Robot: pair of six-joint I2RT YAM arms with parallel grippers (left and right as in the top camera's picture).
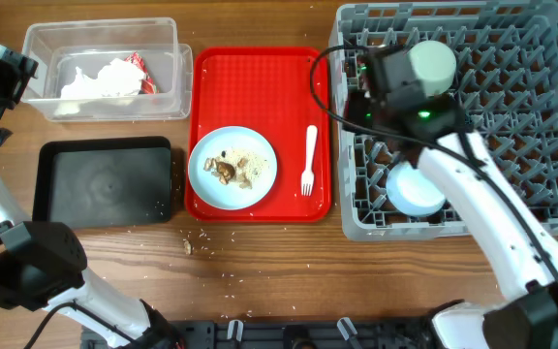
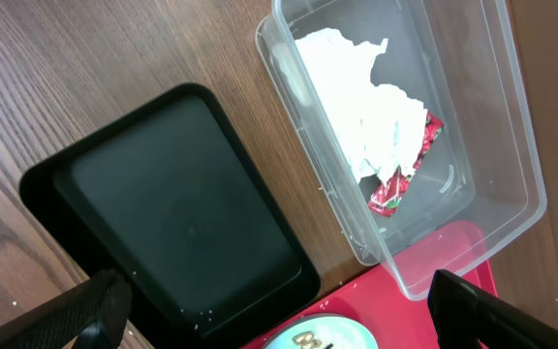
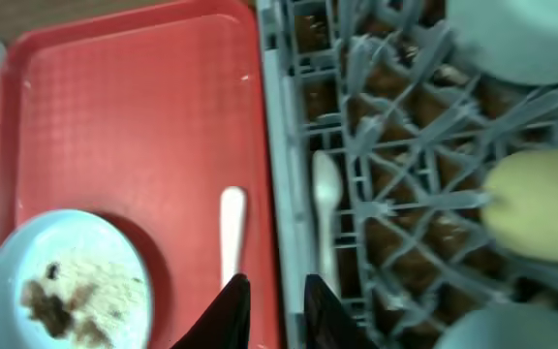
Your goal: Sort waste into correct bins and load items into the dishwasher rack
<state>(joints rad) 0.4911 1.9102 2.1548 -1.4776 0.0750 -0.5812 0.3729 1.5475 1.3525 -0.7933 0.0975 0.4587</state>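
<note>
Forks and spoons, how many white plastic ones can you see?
2. The white fork lies on the red tray. The white spoon lies in the dishwasher rack, at the edge beside that tray. The right arm may hide more.

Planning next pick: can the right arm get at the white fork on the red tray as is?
Probably yes. The white fork lies alone on bare red tray, clear of the light blue plate, and the right pincer hovers partly open just beside it.

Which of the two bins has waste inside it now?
The clear plastic tub: the crumpled white napkin lies in it. The black tray holds no napkin.
</note>
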